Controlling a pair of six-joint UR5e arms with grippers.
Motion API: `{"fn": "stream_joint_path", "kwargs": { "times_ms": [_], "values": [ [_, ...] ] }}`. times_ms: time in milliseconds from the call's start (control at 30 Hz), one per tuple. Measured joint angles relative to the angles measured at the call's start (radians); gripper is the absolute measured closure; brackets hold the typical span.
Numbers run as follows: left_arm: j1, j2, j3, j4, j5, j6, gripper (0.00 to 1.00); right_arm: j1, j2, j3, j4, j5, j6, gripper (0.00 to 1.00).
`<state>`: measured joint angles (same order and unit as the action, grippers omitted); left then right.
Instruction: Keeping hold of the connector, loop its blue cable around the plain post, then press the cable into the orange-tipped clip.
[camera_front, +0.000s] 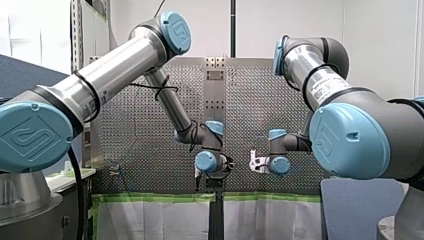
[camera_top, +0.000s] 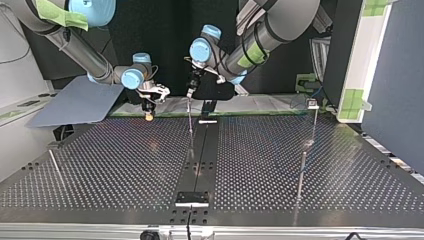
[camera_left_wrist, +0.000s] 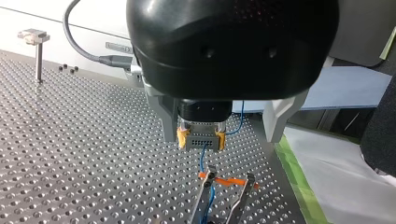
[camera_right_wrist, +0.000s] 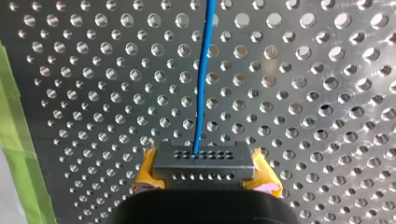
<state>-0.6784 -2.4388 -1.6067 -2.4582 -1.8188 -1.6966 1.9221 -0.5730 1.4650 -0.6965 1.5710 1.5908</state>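
Note:
A grey connector (camera_right_wrist: 204, 161) sits between the yellow pads of my right gripper (camera_right_wrist: 204, 173), which is shut on it. Its blue cable (camera_right_wrist: 203, 79) runs straight ahead over the perforated table. In the left wrist view, my left gripper (camera_left_wrist: 222, 140) stands open with its pale fingers (camera_left_wrist: 161, 116) wide apart and nothing in them. Beyond them the connector (camera_left_wrist: 201, 140) faces the camera. The cable (camera_left_wrist: 201, 159) drops from it to the orange-tipped clip (camera_left_wrist: 226, 181) and lies beside one metal prong. A metal post with a flat head (camera_left_wrist: 37, 51) stands far off to the side.
Green tape (camera_left_wrist: 295, 173) edges the table beside a white sheet. In the top view a slim post (camera_top: 302, 172) and a headed post (camera_top: 313, 107) stand at the right, a leaning rod (camera_top: 55, 167) at the left, and a black plate (camera_top: 192, 198) near the front edge.

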Motion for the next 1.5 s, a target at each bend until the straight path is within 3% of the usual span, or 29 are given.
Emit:
{"fn": "stream_joint_path", "kwargs": {
  "times_ms": [400,900,1500],
  "values": [
    [-0.002,0.0,0.0,-0.016,-0.034,0.001,0.1,0.001,0.001,0.0,-0.001,-0.004,0.0,1.0],
    [-0.012,-0.001,-0.001,-0.067,-0.147,0.033,0.1,0.001,0.001,0.0,-0.001,-0.005,0.0,1.0],
    [-0.013,-0.001,-0.001,-0.068,-0.153,0.035,0.1,0.001,0.001,0.0,0.001,-0.005,0.001,1.0]
  ]
}}
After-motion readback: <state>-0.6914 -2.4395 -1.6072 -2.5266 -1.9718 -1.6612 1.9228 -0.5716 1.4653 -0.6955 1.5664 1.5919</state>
